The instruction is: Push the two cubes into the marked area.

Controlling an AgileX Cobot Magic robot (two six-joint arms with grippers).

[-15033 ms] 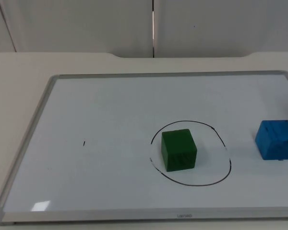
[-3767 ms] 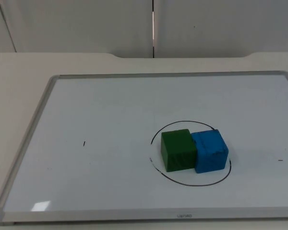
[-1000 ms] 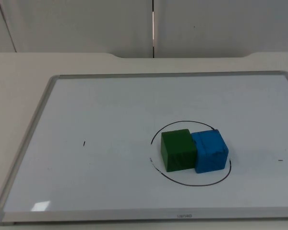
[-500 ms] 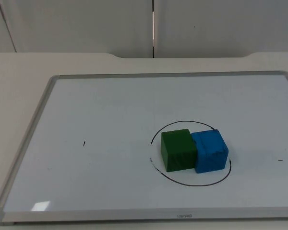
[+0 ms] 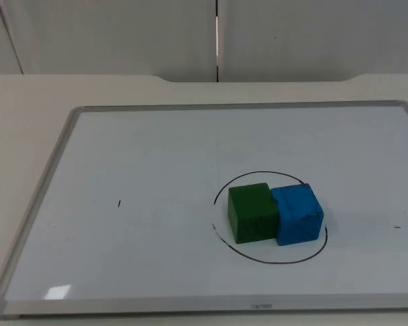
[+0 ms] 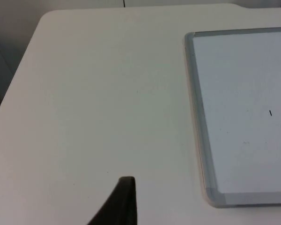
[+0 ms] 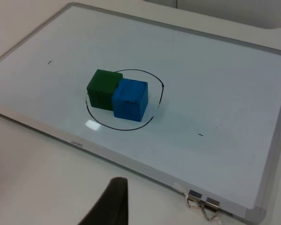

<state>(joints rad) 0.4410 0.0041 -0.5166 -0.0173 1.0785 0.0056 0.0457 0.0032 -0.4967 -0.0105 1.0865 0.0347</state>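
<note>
The green cube (image 5: pixel 253 213) and blue cube (image 5: pixel 298 214) sit touching, side by side inside the drawn circle (image 5: pixel 270 216) on the whiteboard (image 5: pixel 156 156), nearer its front edge and right side. Both pushes look finished, with nothing left but to stay clear. The left end effector (image 6: pixel 124 201) waits over bare tabletop (image 6: pixel 98 93) off the whiteboard's left edge; the right end effector (image 7: pixel 113 204) waits off its front edge. I cannot tell whether either is open or closed.

A green wooden cube (image 5: pixel 252 213) and a blue wooden cube (image 5: pixel 297 214) sit touching, blue at green's 3 o'clock, inside a hand-drawn black circle (image 5: pixel 268 260) on a grey-framed whiteboard (image 5: pixel 156 149) lying on the pale surface (image 5: pixel 27 115).
</note>
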